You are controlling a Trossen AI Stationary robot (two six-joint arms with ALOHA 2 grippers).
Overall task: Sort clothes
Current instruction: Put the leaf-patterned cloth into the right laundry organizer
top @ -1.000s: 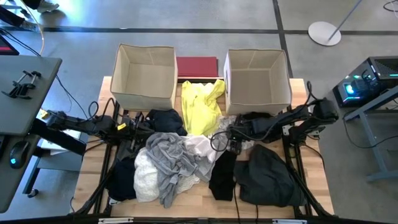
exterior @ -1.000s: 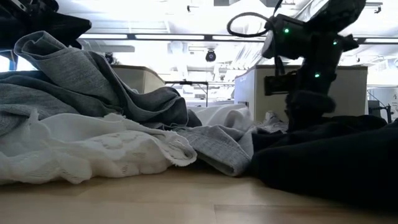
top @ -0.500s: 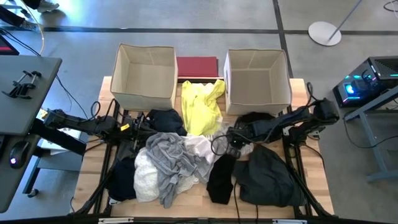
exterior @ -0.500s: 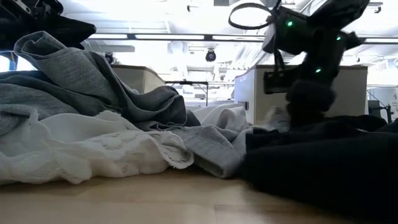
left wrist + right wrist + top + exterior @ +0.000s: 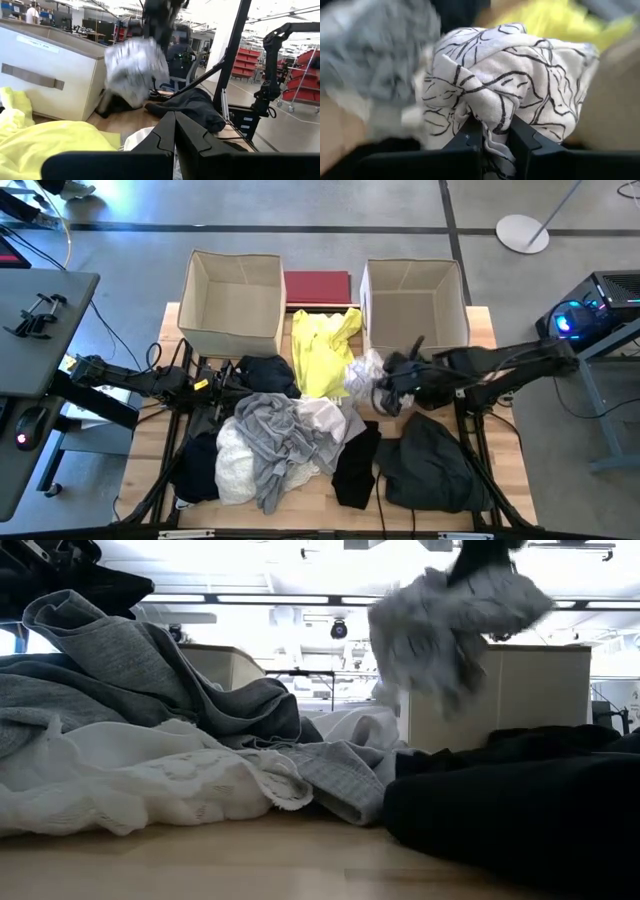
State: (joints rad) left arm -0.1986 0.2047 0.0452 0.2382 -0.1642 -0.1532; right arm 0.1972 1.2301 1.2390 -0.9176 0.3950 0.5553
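The clothes lie in a heap on the wooden table: a yellow garment (image 5: 322, 348), a grey one (image 5: 275, 435), a white lacy one (image 5: 233, 460), a black one (image 5: 355, 465) and a large dark one (image 5: 430, 465). My right gripper (image 5: 494, 132) is shut on a white garment with black line pattern (image 5: 450, 625), held up in the air in front of the right box (image 5: 415, 300). My left gripper (image 5: 175, 137) rests shut and empty at the left, beside a navy garment (image 5: 265, 370). My right gripper pinches a bunched fold of the patterned garment (image 5: 487, 117) between its two fingers (image 5: 470, 137); several layers are gathered there. The garment hangs below the gripper in a loose bundle (image 5: 135, 70), lifted clear of the pile and the table.
Two open beige boxes stand at the far edge, the left box (image 5: 235, 300) and the right box. A flat dark-red rectangle (image 5: 318, 287) lies between them. Bare wood shows along the near edge (image 5: 300, 860).
My right gripper has shut on the patterned garment in the pile and risen, shifting a little toward the far right. The garment has come up with it, lifted clear of the other clothes and now hanging in the air.
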